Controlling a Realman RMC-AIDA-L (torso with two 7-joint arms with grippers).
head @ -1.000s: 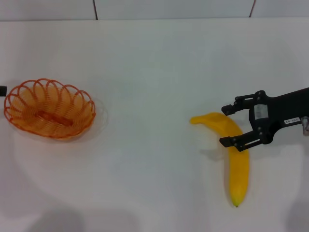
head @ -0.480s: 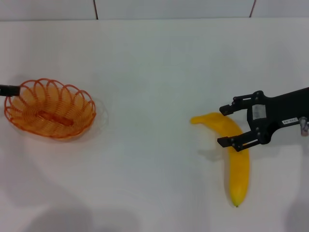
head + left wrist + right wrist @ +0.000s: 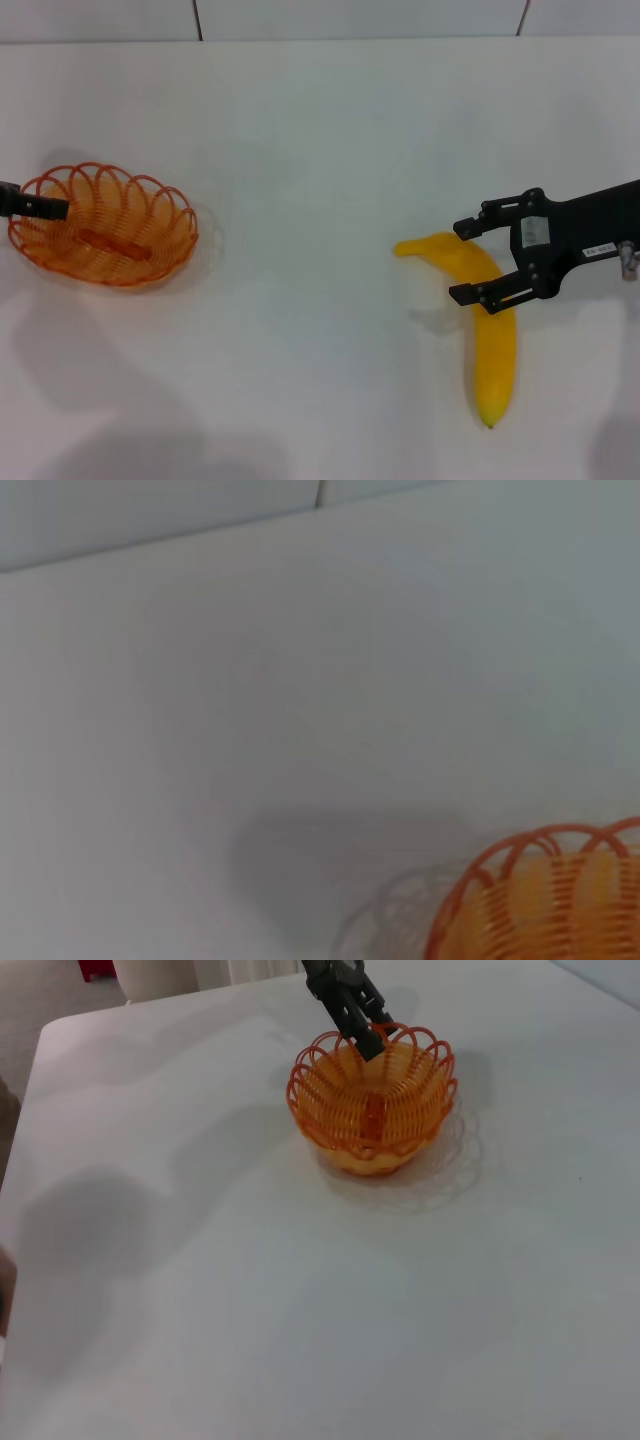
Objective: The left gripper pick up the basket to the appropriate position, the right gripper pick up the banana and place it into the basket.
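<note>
My right gripper (image 3: 478, 261) hovers well above the banana (image 3: 486, 330), jaws apart and straddling its upper curve, one finger on the far side near the stem end, the other on the near side across the body. The banana lies on the right part of the white worktop (image 3: 320, 150), its tip pointing toward the near edge. My left gripper (image 3: 50, 208) reaches in from the left edge over the far-left rim of the orange wire basket (image 3: 120, 235); in the right wrist view its jaws (image 3: 358, 1020) are wide open at the rim, and they do not grip it. Bare worktop lies between basket and banana.
</note>
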